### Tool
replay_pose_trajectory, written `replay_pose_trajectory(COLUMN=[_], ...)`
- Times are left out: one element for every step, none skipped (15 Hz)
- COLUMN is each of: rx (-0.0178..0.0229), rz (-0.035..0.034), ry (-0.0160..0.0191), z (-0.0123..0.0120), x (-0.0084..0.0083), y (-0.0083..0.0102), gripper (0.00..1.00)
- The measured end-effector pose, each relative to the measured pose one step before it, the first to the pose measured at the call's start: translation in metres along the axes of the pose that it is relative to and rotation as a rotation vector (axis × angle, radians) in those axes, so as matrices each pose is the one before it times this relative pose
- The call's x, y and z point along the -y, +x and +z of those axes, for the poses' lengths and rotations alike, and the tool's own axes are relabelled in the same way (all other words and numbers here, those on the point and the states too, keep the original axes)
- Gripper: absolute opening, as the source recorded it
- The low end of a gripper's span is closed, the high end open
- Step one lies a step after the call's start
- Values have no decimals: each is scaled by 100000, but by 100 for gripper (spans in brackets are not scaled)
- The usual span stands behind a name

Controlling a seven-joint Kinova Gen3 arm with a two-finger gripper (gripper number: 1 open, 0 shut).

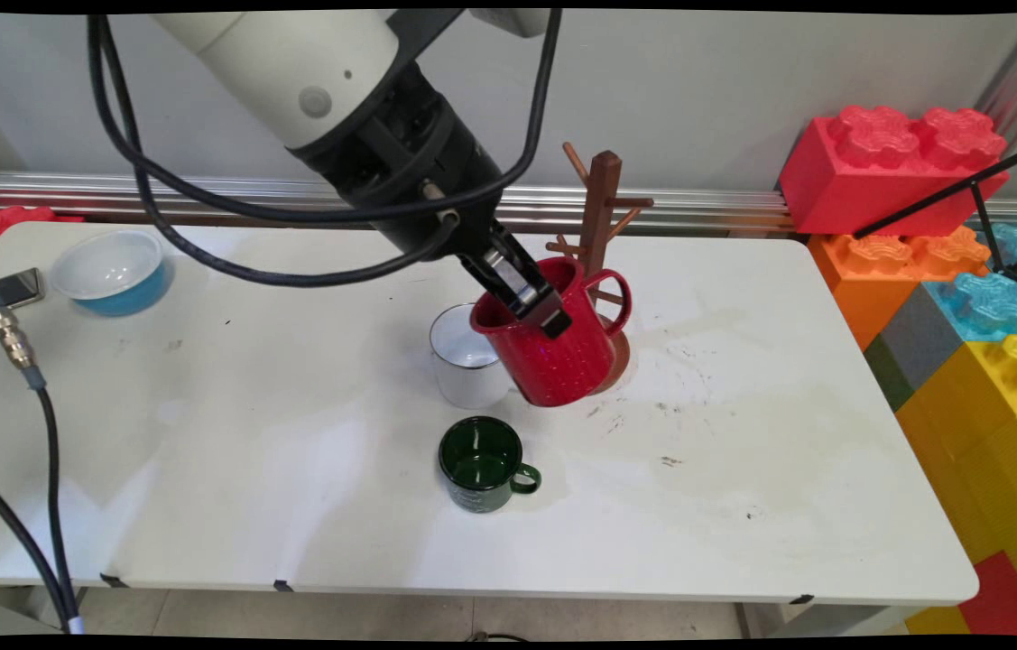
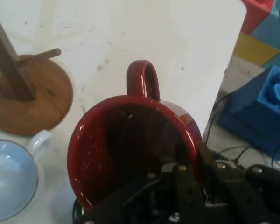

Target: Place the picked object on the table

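My gripper (image 1: 537, 307) is shut on the rim of a red mug (image 1: 558, 348), one finger inside and one outside the wall. The mug hangs tilted above the table, its handle (image 1: 614, 298) towards the wooden mug tree (image 1: 600, 217). In the hand view the red mug (image 2: 130, 149) fills the middle, handle pointing up, with my gripper (image 2: 193, 158) pinching its lower right rim. A white mug (image 1: 465, 357) stands just left of the red one, partly behind it. A dark green mug (image 1: 481, 462) stands in front, nearer the table's front edge.
The mug tree's round base (image 2: 32, 95) lies upper left in the hand view, the white mug (image 2: 11, 179) below it. A blue-and-white bowl (image 1: 114, 269) sits at the table's back left. Large toy bricks (image 1: 950, 271) stack beside the right edge. Black cables hang at left.
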Motion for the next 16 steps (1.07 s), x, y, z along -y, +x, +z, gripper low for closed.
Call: replay_pose_trajectory(rx=[957, 1446, 1711, 1393, 1665, 882, 1284, 1467, 1416, 1182, 819, 1092, 1202, 1188, 981, 1068], rz=[900, 1350, 1663, 1401, 1601, 933, 1328, 1498, 1436, 1187, 770, 1055, 1255, 1263, 1036, 1201], ry=[610, 1018, 1570, 1610, 2056, 1320, 2000, 2462, 2416, 2107, 1481, 2107, 2518, 2527, 2058, 2446], z=[-152, -240, -317, -313, -372, -221, -311, -353, -307, -209, -109, -157, -123, -17, 27, 115], x=[-31, -32, 25, 65, 112, 101, 166, 246, 265, 271, 205, 314, 424, 518, 445, 600], y=[119, 147, 146, 86, 61, 20, 8, -28, -56, -67, -66, -119, -150, -189, -163, -217], gripper=[0, 0, 0, 0, 0, 0, 0, 0, 0, 0, 0, 0, 0, 0, 0, 0])
